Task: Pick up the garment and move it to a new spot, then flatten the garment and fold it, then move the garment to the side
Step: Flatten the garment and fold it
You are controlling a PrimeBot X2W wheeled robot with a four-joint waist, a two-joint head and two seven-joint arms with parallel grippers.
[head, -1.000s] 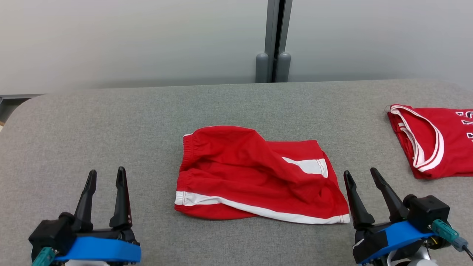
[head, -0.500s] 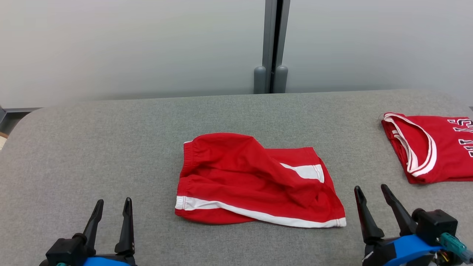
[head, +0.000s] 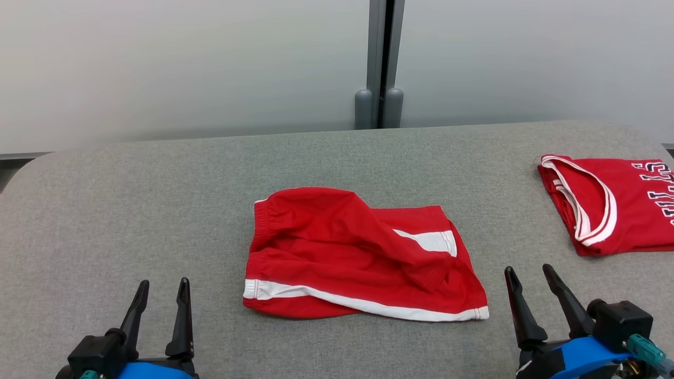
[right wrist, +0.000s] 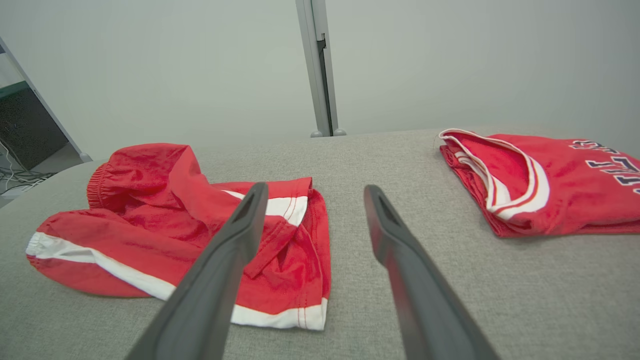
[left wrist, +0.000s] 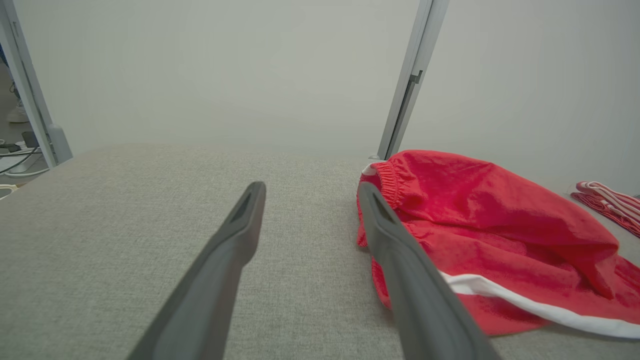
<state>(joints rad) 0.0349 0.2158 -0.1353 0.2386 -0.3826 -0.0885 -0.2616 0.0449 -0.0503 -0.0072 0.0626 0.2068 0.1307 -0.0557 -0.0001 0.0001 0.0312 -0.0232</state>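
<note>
Red shorts (head: 363, 258) lie rumpled in the middle of the grey tabletop (head: 158, 200), and you have the left pincer (head: 163, 284) and right pincer (head: 528, 269) spread wide, empty, near either end, probably to take both sides and lift them away from the folded jersey (head: 621, 210).

Left gripper (head: 163, 283), right gripper (head: 527, 268), both held above the table, jaws parted
</note>
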